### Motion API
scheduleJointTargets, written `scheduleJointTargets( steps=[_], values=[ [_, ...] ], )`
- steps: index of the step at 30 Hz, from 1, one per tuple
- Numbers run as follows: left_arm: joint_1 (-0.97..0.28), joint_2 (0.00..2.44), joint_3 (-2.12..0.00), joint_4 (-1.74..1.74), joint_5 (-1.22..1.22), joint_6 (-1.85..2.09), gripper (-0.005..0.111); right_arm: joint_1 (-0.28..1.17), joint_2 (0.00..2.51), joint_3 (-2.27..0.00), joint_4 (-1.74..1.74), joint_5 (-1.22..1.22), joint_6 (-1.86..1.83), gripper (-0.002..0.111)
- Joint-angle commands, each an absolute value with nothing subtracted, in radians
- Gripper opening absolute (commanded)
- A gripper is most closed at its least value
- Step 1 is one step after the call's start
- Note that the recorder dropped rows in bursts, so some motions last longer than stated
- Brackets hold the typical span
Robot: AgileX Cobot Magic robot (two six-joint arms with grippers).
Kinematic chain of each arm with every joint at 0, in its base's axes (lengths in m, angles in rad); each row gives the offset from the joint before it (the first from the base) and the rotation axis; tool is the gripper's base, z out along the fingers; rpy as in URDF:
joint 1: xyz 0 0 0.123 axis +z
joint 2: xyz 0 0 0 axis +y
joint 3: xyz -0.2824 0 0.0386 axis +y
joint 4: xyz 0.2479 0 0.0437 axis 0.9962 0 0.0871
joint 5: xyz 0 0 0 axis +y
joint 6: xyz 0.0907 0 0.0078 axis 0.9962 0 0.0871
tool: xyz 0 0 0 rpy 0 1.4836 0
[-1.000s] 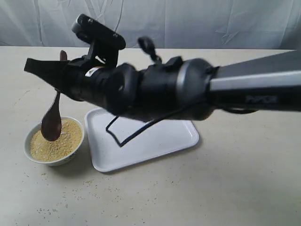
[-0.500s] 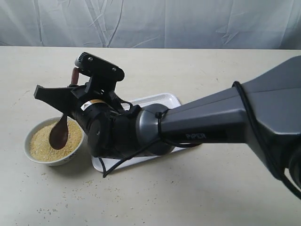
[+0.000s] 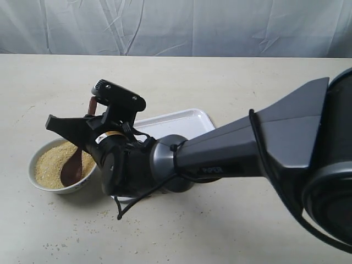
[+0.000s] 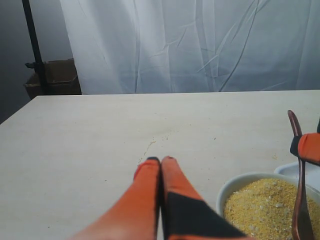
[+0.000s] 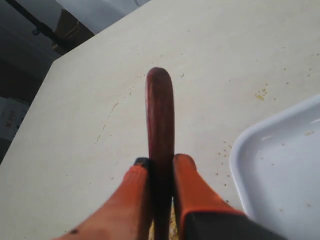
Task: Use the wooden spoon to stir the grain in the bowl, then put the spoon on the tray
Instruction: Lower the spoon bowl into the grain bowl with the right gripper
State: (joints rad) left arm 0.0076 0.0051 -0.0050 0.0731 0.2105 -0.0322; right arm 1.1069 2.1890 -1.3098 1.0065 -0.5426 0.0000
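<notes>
The white bowl (image 3: 39,180) stands at the left of the table, filled with yellow-tan grain (image 3: 48,165). The dark wooden spoon (image 3: 72,167) stands steeply in it, its oval end sunk into the grain at the bowl's right side. My right gripper (image 3: 74,127) reaches across from the right and is shut on the spoon's handle (image 5: 160,110) above the bowl. The white tray (image 3: 181,122) lies just right of the bowl, mostly hidden behind the right arm. My left gripper (image 4: 161,161) is shut and empty, hovering beside the bowl (image 4: 241,182); the exterior view does not show it.
Spilled grains dot the table in front of the bowl (image 3: 82,228) and near the tray's corner (image 5: 260,94). A white cloth backdrop (image 3: 192,27) hangs behind the table's far edge. A dark stand and a cardboard box (image 4: 52,77) sit beyond the table.
The right arm has come down and nearer; the spoon, held above the bowl a second ago, now sits lower with its oval end in the grain.
</notes>
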Motion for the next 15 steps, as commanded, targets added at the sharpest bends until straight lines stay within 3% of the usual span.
scheduleJointTargets(
  steps=[1, 8, 15],
  values=[
    [0.008, 0.000, 0.000, 0.071, 0.205, -0.033, 0.000, 1.109, 2.189, -1.314, 1.004, -0.547, 0.000, 0.000],
    [0.008, 0.000, 0.000, 0.071, 0.205, -0.033, 0.000, 1.109, 2.189, -1.314, 1.026, -0.547, 0.000, 0.041],
    [0.008, 0.000, 0.000, 0.071, 0.205, -0.033, 0.000, 1.109, 2.170, -1.314, 1.029, -0.527, 0.000, 0.053]
  ],
)
